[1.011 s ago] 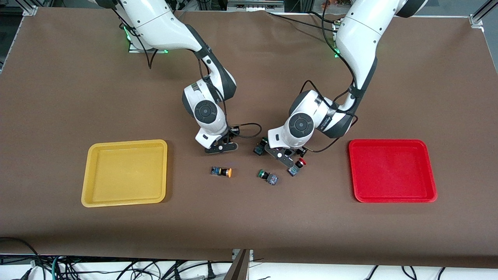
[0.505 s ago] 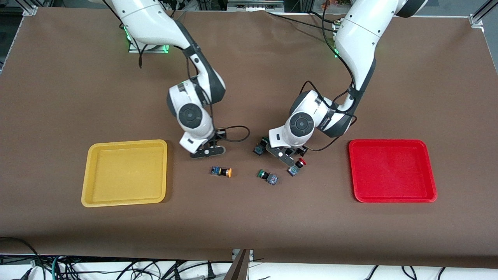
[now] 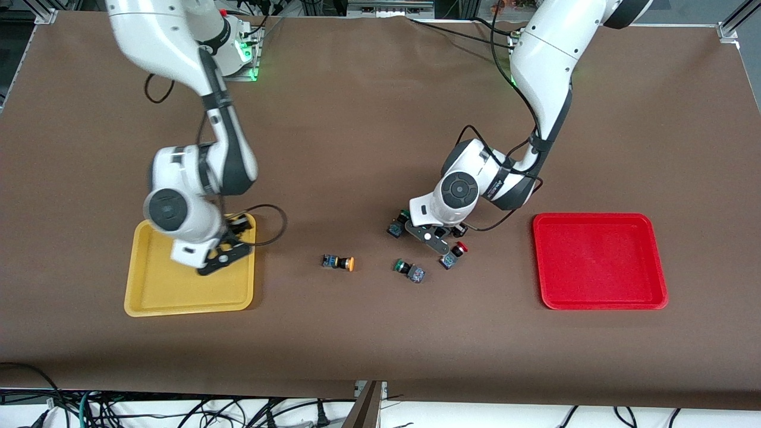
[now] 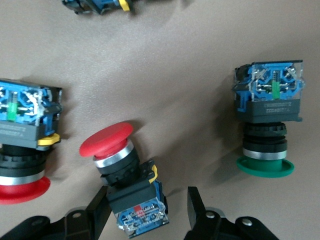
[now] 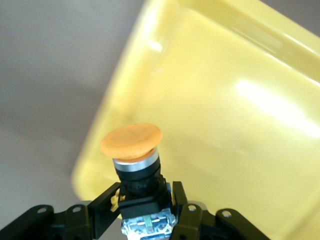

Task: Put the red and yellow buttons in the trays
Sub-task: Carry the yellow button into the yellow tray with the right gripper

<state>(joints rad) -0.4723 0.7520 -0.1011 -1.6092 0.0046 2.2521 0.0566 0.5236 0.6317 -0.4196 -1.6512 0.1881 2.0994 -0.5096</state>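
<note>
A yellow-capped button [image 5: 134, 167] is held by its dark body between the closed jaws of the right gripper [image 5: 142, 207], and it's hung over the yellow tray [image 3: 156, 288], near the tray's edge toward the middle of the table. A second yellow-capped button [image 3: 339, 262] is left lying on its side on the brown table [image 3: 380, 345], about midway between the two trays. Toward the left arm's end, a red-capped button [image 4: 124, 177] is bracketed at its body by the left gripper [image 4: 150, 212], whose jaws are set either side of it with a small gap on at least one side, so it's not clearly clamped yet. Another red-capped button [image 4: 22, 142] is seen just beside it in the left wrist view. Two green-capped buttons are parked close by: one [image 3: 410, 270] nearer the front camera than the gripper, one [image 3: 397, 224] partly tucked under the left arm's wrist. The red tray [image 3: 599, 261] is sat with nothing in it, well apart from the cluster.
</note>
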